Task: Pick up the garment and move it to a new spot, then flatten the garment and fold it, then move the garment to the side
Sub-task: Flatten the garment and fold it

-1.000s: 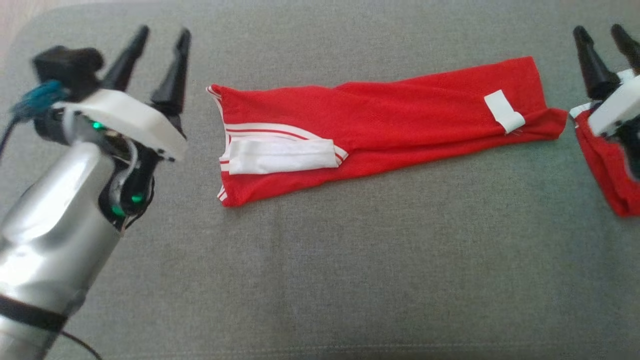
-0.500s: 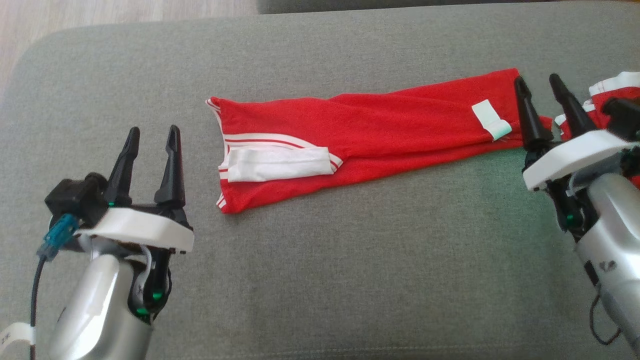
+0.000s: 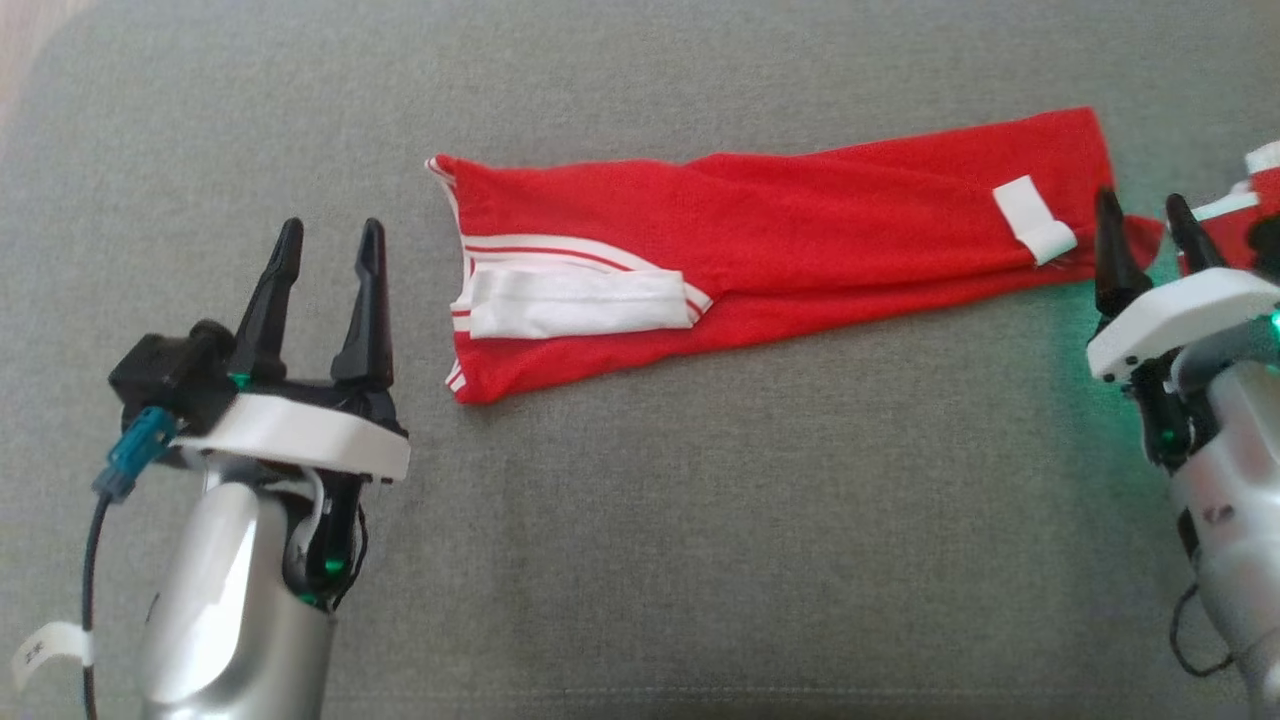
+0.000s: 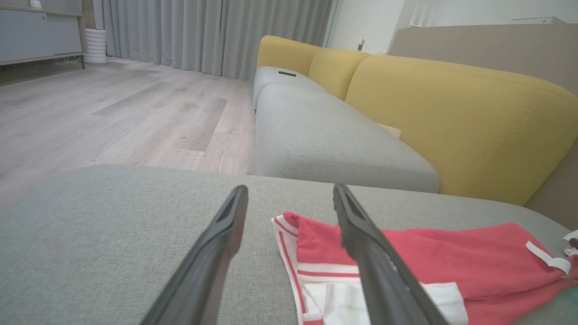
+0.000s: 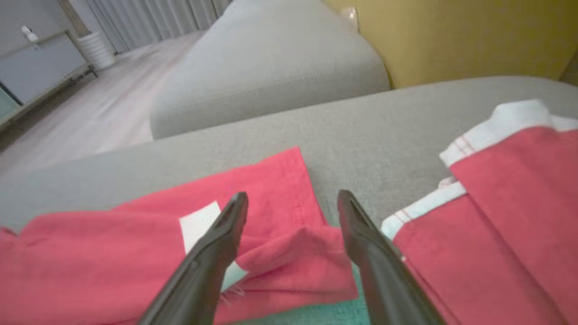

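The grey cushion (image 3: 640, 560) takes up most of the head view. The whole picture has slid about over the last second, so that's the camera shifting, not the stuff on it.

The garment (image 3: 800, 230) hasn't budged as far as I can tell. It's the same long red strip, folded lengthwise, lying flat across the upper middle of the cushion with the white-trimmed end to the left.

What did change is the arms. The left gripper (image 3: 328, 232) was up past the strip's left end a second ago. Now it sits further back, just off that end, fingers spread with nothing in them. The right gripper (image 3: 1140, 205) has come in from the far edge to the strip's right end, fingers also spread and empty. In the right wrist view they sit either side of the crumpled corner.

My guess is the lengthwise fold is done and both are lining up for the next fold, or for the move aside.

Hard to make out:
- A second red piece (image 5: 505, 216) lies just right of the strip, cut off by the frame, so I can't say what it is.
- Can't tell whether the right fingers are touching cloth.
- The small white tag (image 3: 1035, 222) is too blurry to read.
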Controlling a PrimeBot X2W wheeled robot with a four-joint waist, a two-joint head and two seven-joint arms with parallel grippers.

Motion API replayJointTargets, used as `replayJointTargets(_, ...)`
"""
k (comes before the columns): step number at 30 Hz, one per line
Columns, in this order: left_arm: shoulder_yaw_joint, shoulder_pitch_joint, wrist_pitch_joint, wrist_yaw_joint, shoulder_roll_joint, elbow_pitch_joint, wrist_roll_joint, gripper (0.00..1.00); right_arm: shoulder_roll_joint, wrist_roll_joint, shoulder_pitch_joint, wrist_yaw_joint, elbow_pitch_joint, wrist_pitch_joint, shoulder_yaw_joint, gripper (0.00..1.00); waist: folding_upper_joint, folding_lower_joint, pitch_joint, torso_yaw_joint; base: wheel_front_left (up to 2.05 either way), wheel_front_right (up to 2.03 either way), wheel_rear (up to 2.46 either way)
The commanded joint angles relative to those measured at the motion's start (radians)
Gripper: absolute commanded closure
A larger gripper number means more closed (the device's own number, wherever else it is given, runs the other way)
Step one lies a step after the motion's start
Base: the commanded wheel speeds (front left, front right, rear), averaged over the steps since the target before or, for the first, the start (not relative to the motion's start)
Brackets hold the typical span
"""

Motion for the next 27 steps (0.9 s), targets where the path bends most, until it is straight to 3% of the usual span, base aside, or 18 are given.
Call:
replayJointTargets(1, 0.045, -0.044, -0.005, -0.007, 0.009, -0.022, 0.012, 0.00, 0.011, -0.024, -0.050, -0.001, 0.019, 0.013, -0.009, 0.00, -0.0001, -0.0001, 0.017, 0.012, 0.00, 0.00, 0.00)
replayJointTargets(9, 0.065, -0.063, -0.005, -0.027, -0.016, 0.002, 0.026, 0.00, 0.044, -0.110, -0.124, -0.001, 0.246, 0.049, -0.096, 0.00, -0.0001, -0.0001, 0.048, 0.033, 0.00, 0.00, 0.00)
replayJointTargets(14, 0.082, -0.070, -0.005, -0.031, -0.025, 0.008, 0.034, 0.00, 0.081, -0.109, -0.140, -0.001, 0.305, 0.103, -0.115, 0.00, -0.0001, -0.0001, 0.059, 0.031, 0.00, 0.00, 0.00)
replayJointTargets(15, 0.085, -0.072, -0.005, -0.031, -0.026, 0.008, 0.035, 0.00, 0.084, -0.104, -0.140, -0.001, 0.306, 0.113, -0.116, 0.09, -0.0001, -0.0001, 0.060, 0.029, 0.00, 0.00, 0.00)
replayJointTargets(17, 0.087, -0.074, -0.005, -0.032, -0.029, 0.009, 0.036, 0.00, 0.078, -0.092, -0.140, -0.001, 0.302, 0.123, -0.116, 1.00, -0.0001, -0.0001, 0.062, 0.026, 0.00, 0.00, 0.00)
replayJointTargets(27, 0.077, -0.073, -0.005, -0.032, -0.033, 0.008, 0.031, 0.00, -0.039, -0.048, -0.153, -0.001, 0.278, 0.065, -0.172, 1.00, -0.0001, -0.0001, 0.049, 0.009, 0.00, 0.00, 0.00)
